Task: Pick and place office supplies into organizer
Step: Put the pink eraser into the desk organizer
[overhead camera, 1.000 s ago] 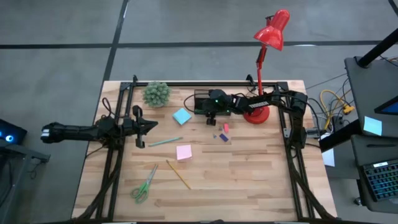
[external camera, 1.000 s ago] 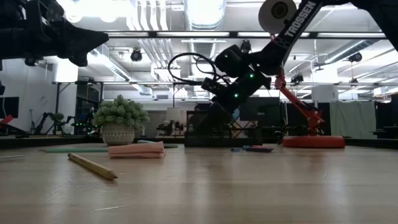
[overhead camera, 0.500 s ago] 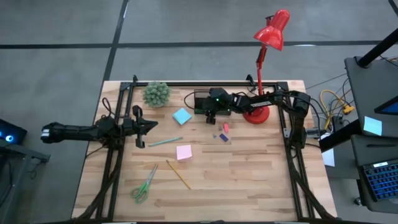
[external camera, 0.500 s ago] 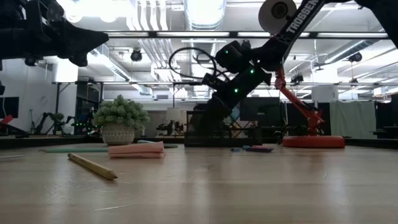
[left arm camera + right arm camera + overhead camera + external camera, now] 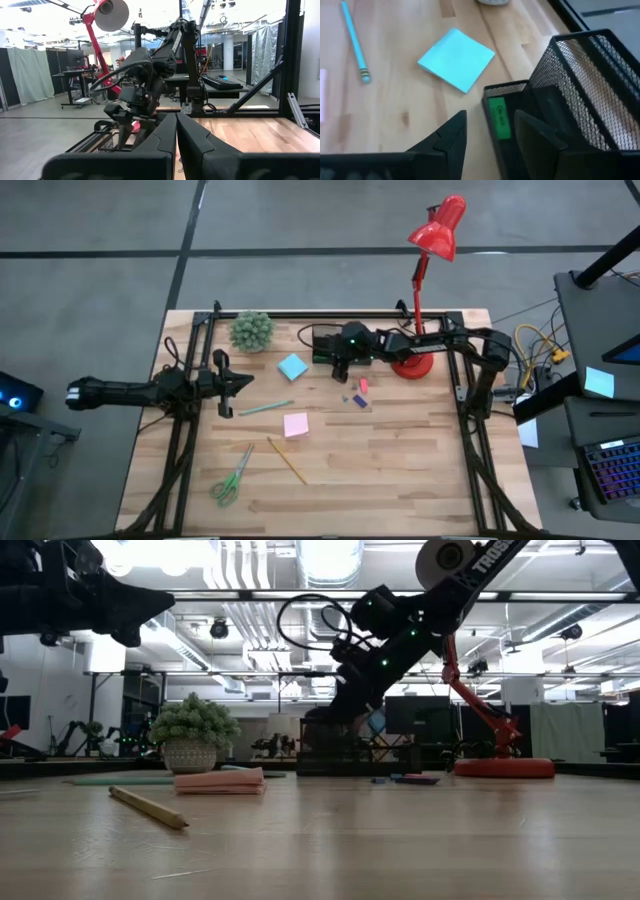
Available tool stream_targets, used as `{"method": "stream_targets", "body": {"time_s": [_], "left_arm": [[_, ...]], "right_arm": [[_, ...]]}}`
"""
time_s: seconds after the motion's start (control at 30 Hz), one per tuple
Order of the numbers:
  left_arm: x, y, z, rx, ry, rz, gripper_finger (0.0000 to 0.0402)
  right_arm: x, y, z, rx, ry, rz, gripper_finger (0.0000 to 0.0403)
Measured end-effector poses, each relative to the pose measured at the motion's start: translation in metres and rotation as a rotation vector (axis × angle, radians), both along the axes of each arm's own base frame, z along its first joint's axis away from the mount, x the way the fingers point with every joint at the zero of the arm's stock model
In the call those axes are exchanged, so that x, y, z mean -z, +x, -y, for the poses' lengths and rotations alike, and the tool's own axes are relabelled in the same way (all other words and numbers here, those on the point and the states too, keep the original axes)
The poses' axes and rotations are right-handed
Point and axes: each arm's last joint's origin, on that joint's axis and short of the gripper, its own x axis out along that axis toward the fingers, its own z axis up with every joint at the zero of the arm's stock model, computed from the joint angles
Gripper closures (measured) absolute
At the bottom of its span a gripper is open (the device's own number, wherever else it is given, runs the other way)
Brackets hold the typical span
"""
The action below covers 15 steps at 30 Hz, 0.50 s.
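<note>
My right gripper (image 5: 490, 117) is open and hovers just above the black mesh organizer (image 5: 580, 85), which stands near the far edge in the high view (image 5: 322, 340). A small green piece (image 5: 498, 118) lies in the organizer's low front compartment, between and below the fingers. On the table lie a light-blue sticky note (image 5: 292, 367), a pink sticky note (image 5: 296, 425), a teal pencil (image 5: 266, 408), a yellow pencil (image 5: 287, 460), green-handled scissors (image 5: 232, 477) and tiny pieces (image 5: 358, 393). My left gripper (image 5: 235, 380) waits shut at the left side.
A potted plant (image 5: 251, 330) stands left of the organizer, and the red lamp's round base (image 5: 412, 363) stands right of it under my right arm. Black frame rails run along the table's left, right and far edges. Bare wood lies toward the near edge.
My right gripper has risen a little over the organizer, its wrist lifting up and back. The things on the table have stayed where they were.
</note>
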Motion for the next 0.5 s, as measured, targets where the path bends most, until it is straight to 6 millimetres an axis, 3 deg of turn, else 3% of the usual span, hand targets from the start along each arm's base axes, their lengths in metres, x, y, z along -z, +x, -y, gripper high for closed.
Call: {"method": "stream_targets", "body": {"time_s": [0.5], "left_arm": [[0.0,0.0,0.0,0.0,0.0,0.0,0.0402]], "right_arm": [[-0.008,-0.013,-0.02,0.133,0.213,-0.091,0.0253]]}}
